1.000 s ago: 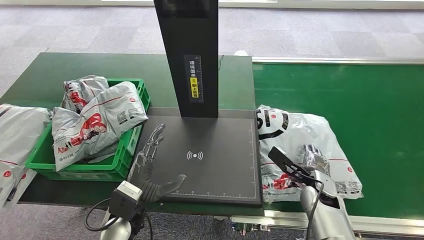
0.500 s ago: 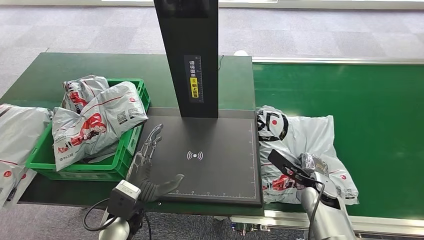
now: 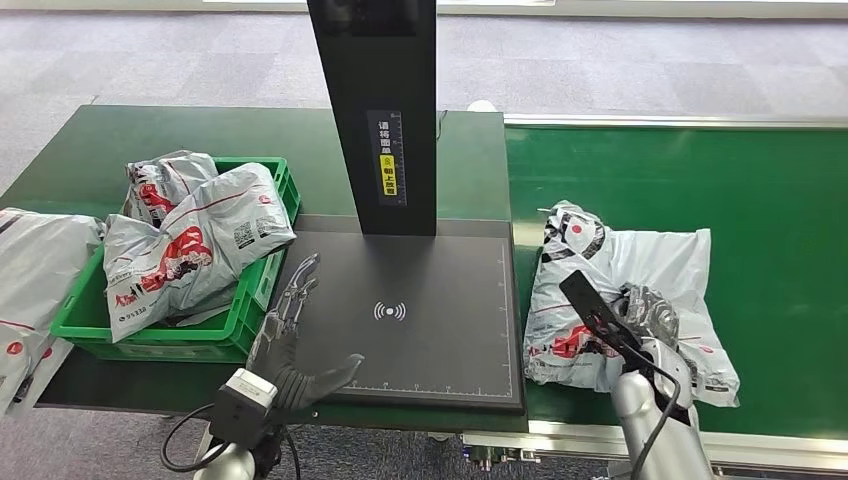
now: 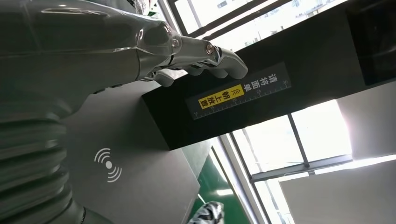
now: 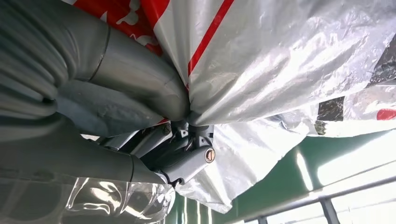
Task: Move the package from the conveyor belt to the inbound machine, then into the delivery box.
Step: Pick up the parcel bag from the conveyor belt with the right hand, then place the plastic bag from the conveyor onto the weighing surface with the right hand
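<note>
A grey plastic package (image 3: 620, 290) with red and black print lies on the green conveyor belt (image 3: 700, 180), just right of the black inbound machine plate (image 3: 410, 310). My right hand (image 3: 640, 320) grips it near its front edge; the right wrist view shows the thumb (image 5: 126, 93) and fingers pinching a fold of the package (image 5: 280, 60). My left hand (image 3: 295, 345) rests open over the plate's left front corner, fingers (image 4: 205, 56) spread toward the machine's black column (image 3: 380, 110). The green delivery box (image 3: 150, 335) at left holds two similar packages (image 3: 190, 245).
Another grey bag (image 3: 35, 280) lies on the table left of the box. The machine's tall column stands at the back of the plate. The belt's metal front rail (image 3: 560, 435) runs along the near edge.
The package has shifted to the right and farther up the belt with my right hand holding it. My left hand has drawn slightly back toward me.
</note>
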